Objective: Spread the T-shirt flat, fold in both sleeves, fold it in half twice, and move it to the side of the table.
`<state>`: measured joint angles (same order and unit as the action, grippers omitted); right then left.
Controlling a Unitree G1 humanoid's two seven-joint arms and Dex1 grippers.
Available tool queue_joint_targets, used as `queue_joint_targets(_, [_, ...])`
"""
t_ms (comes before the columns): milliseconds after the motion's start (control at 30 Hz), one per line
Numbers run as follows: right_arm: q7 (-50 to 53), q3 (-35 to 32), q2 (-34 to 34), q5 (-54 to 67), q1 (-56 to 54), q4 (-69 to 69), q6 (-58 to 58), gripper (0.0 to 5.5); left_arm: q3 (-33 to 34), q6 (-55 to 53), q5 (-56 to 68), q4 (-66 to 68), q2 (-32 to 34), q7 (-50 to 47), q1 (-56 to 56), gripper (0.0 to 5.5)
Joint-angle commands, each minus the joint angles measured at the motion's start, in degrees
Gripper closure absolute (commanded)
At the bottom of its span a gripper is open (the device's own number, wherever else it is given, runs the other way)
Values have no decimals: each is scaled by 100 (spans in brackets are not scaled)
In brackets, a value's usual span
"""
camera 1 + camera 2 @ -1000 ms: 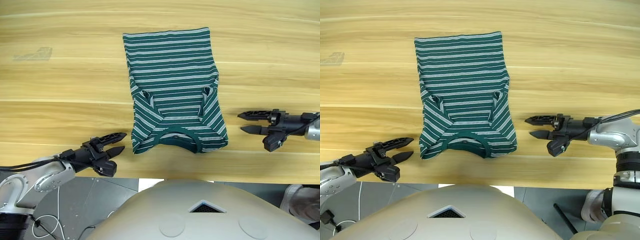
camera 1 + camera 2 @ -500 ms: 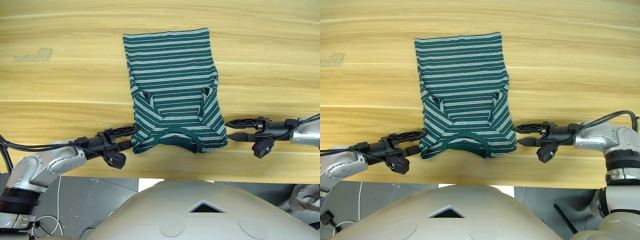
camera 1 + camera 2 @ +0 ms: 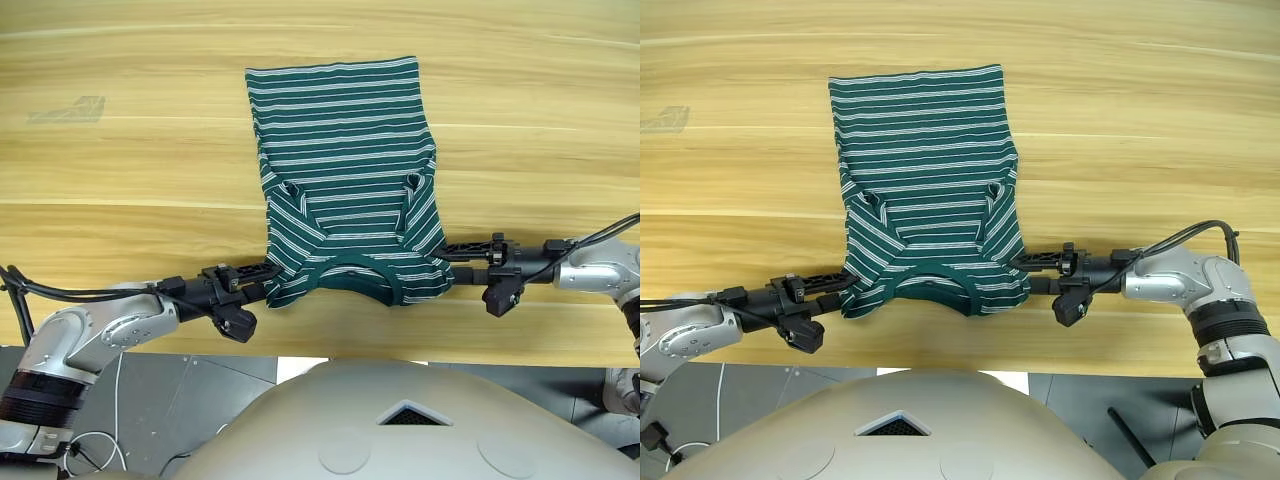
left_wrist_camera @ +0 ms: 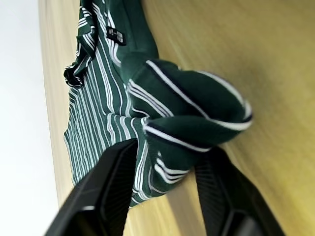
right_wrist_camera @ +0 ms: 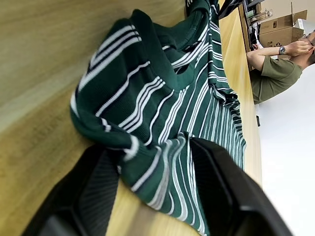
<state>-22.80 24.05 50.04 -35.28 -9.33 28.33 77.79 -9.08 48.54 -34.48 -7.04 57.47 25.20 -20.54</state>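
On the light wooden table point(image 3: 120, 180) lies the green white-striped cotton T-shirt point(image 3: 345, 170), sleeves folded in; the left hand point(image 3: 270, 278) and right hand point(image 3: 442, 259), both spread, straddle its collar-end corners, where a shallow pinch might drop layers.

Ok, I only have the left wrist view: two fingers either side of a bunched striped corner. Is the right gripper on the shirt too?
Observer: Yes, the right gripper straddles the T-shirt at its opposite collar-end corner, jaws open.
Operator: Sleeves folded in?
Observer: Both sleeves lie folded inward over the body.
Operator: Where is it on the table?
Observer: In front of the robot on the table, collar by the near edge, hem farther out.
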Motion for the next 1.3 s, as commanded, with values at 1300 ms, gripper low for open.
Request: queue_joint_targets(1300, [-4261,-1066,1209,6451,2178,-5066,-7302,548,2413,-3881,4628,-2561,853,3387,-2528,550])
